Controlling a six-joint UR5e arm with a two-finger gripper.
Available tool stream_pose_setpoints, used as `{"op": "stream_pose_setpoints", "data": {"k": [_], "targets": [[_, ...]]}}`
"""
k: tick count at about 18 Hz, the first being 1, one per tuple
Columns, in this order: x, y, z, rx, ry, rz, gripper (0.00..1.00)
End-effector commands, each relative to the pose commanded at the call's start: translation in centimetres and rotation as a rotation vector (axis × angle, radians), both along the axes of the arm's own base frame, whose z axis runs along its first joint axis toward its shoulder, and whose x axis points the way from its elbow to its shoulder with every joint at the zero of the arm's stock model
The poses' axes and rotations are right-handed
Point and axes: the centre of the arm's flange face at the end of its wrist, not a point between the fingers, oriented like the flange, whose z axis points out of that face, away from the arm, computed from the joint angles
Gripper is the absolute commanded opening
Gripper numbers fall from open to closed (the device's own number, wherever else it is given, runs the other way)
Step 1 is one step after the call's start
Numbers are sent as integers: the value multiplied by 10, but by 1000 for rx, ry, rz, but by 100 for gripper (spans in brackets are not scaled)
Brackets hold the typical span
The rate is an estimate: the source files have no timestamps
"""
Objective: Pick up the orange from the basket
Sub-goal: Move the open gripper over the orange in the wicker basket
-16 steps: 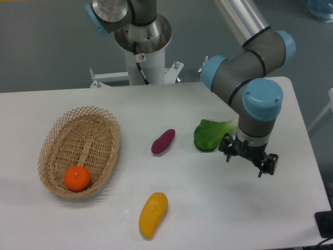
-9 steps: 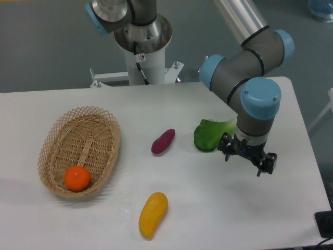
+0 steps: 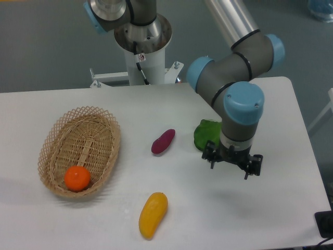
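Note:
The orange [image 3: 77, 178] is a small round bright orange fruit lying in the near end of the oval wicker basket [image 3: 61, 134] at the left of the table. My gripper [image 3: 232, 165] hangs above the table at the right, far from the basket. Its fingers are spread apart and hold nothing.
A purple sweet potato [image 3: 163, 141] lies mid-table. A green leafy vegetable [image 3: 204, 134] sits just behind the gripper, partly hidden by the wrist. An elongated yellow-orange mango-like fruit [image 3: 153, 214] lies near the front edge. The robot base [image 3: 141, 36] stands at the back.
The arm has moved left and slightly toward the front, now covering more of the green vegetable. The orange and basket have not moved.

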Motion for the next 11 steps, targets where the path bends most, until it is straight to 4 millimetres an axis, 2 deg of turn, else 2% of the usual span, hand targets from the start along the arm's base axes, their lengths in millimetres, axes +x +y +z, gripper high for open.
{"op": "stream_pose_setpoints", "data": {"k": [3, 7, 8, 11], "targets": [[31, 23, 5, 31, -29, 50, 100], [90, 56, 11, 56, -58, 150, 100], [101, 61, 3, 41, -72, 144, 100], [160, 80, -16, 7, -107, 82, 100]]}}
